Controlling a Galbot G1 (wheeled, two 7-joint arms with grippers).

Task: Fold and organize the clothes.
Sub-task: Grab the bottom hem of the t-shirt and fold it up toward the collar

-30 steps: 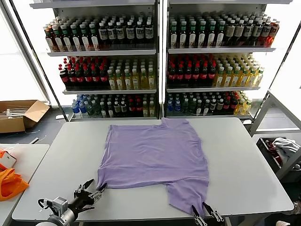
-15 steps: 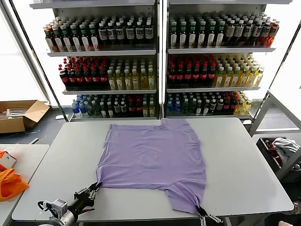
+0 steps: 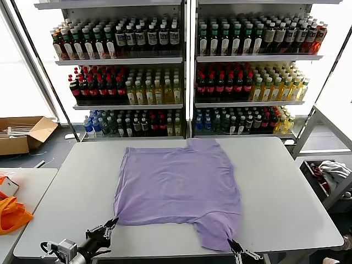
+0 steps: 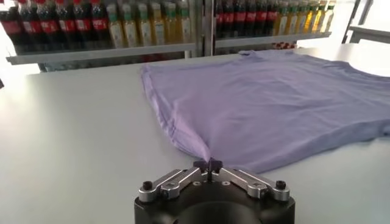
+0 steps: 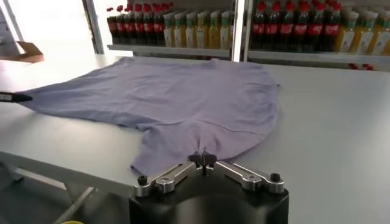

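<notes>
Near edge of worktop (image 3: 286, 187): left gripper (image 3: 109, 225) low at the front-left, right gripper (image 3: 235, 247) at the front edge. Wrist views show what the head view also shows: left gripper's (image 4: 208, 164) jaws pressed together on the T-shirt's (image 4: 268, 97) near corner, right gripper's (image 5: 203, 161) jaws pinching the sleeve hem. Lavender T-shirt (image 3: 179, 184) lies flat mid-worktop, plain side up. Since a second ago both grippers have drawn back toward the robot, the near sleeve pulled closer to the edge. Behind stand shelves of bottles (image 3: 181, 77). Orange fabric (image 3: 11, 212) sits on the side table at left.
</notes>
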